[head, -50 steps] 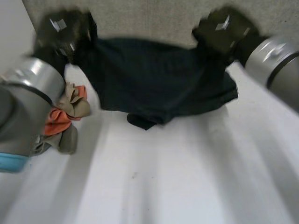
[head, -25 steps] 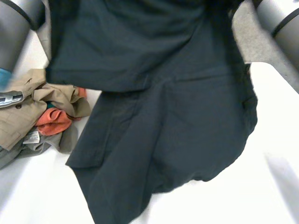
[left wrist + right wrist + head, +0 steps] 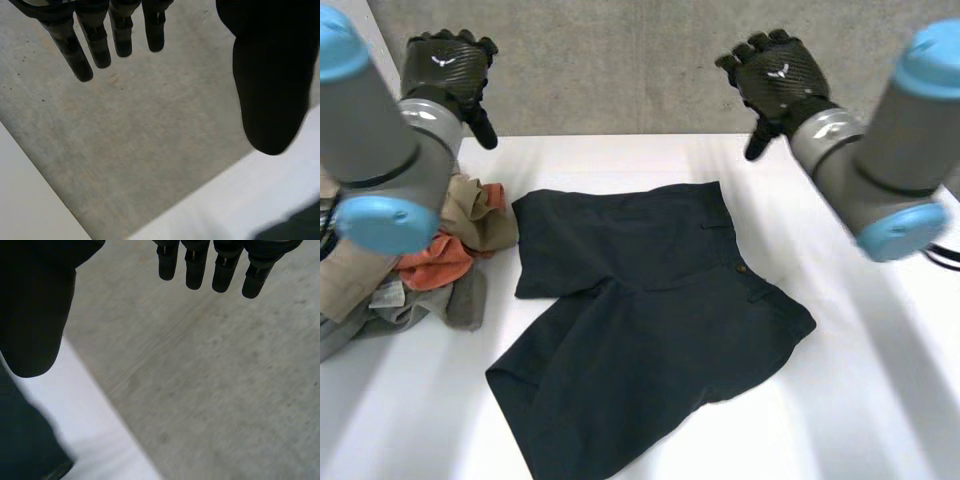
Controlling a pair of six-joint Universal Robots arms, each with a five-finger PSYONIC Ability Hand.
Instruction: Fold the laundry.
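Lying flat on the white surface, dark shorts sit beside the clothes pile at left. Beyond them the left hand and right hand hover, fingers straight, holding nothing.

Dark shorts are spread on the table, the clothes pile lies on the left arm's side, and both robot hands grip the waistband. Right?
Not the grip. The left robot hand and right robot hand are open, raised off the dark shorts, holding nothing, as the head view shows. The rest stands.
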